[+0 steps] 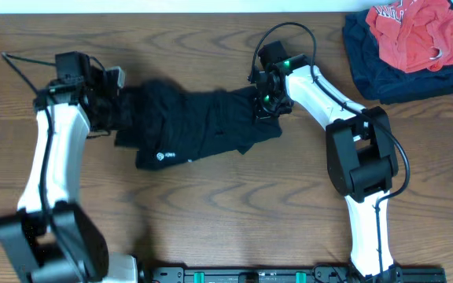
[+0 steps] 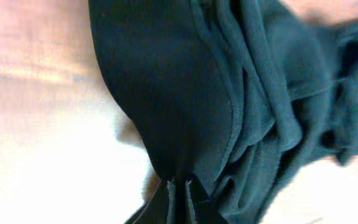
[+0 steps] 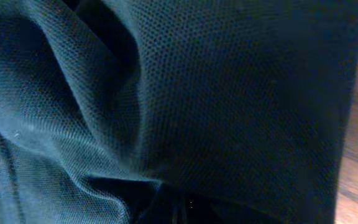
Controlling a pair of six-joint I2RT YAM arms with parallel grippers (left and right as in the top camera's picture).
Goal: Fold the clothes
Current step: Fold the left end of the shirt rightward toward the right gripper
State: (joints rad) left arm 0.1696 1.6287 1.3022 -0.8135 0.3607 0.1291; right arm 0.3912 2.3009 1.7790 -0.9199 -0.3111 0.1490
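- The left fingers [image 2: 199,208] are pressed together on a gathered bunch of the black thin-fabric garment [image 1: 195,126], at its left end.
- The right fingers [image 1: 266,108] are buried in its right end; I cannot tell whether they grip.
- The garment lies crumpled across the middle of the brown wooden bench [image 1: 234,212], with its small white logo print [image 1: 162,156] facing up.
- Risk: the thin cloth may slip from a shallow pinch, or the bunched layers may lift unevenly and spoil the fold.

Black clothes [image 1: 199,126] bear a white logo [image 1: 161,156]; red garment [image 1: 415,31], navy garment [image 1: 368,71].
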